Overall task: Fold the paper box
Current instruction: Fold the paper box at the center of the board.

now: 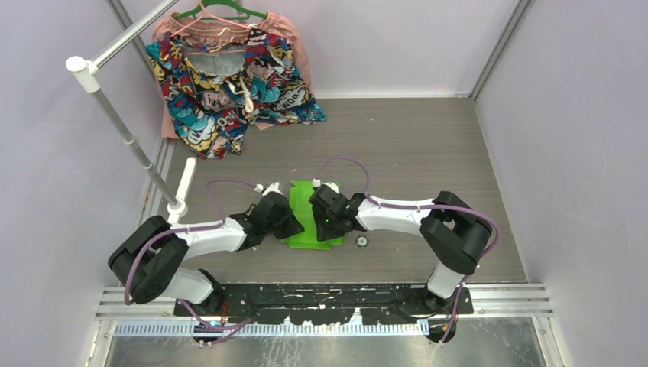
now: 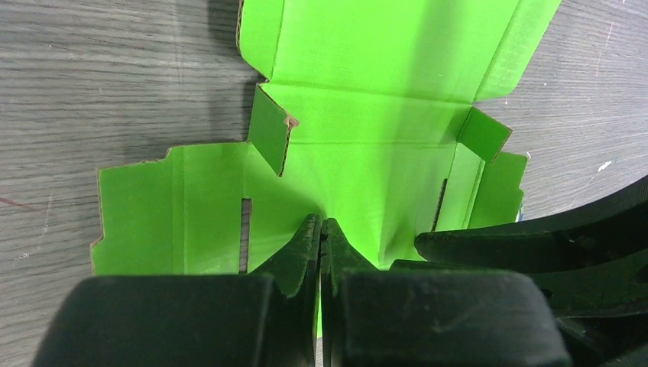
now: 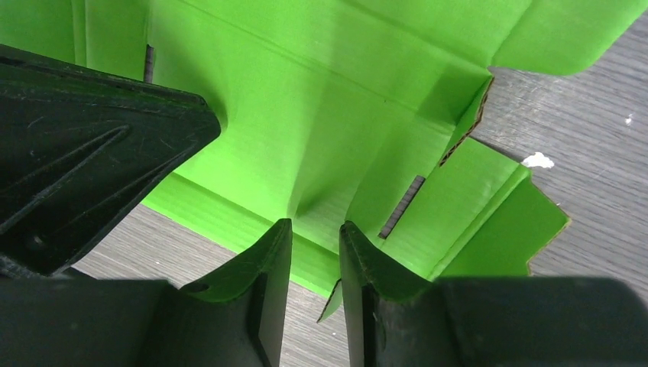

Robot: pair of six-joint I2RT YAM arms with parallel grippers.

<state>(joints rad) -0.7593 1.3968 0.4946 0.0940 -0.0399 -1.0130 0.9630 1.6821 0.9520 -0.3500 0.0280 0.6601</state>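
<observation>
Paper box (image 1: 304, 218): not a box yet. It lies as a lime-green die-cut sheet, mostly flat on the counter (image 1: 428, 145), near the front and between the two wrists. In the left wrist view two small corner tabs (image 2: 269, 130) stand up. The side panels and their slots lie flat.

Left jaws: closed tight, tips together, planted on the centre panel (image 2: 359, 183). I read this as a hold-down, so the sheet stays put while a side is worked. I can't tell whether any card is nipped between the tips.

Right jaws: part-way open, straddling the sheet's near edge strip (image 3: 229, 222), with counter showing in the gap, so not clamped. The panel puckers just ahead of them. My guess is they are lined up to take that edge and raise it along its crease.

Stage: early, no wall formed.

Outward: a small round object (image 1: 362, 242) sits just beside the sheet (can't identify it). A patterned garment (image 1: 229, 84) on a hanger is well apart at the back left.
</observation>
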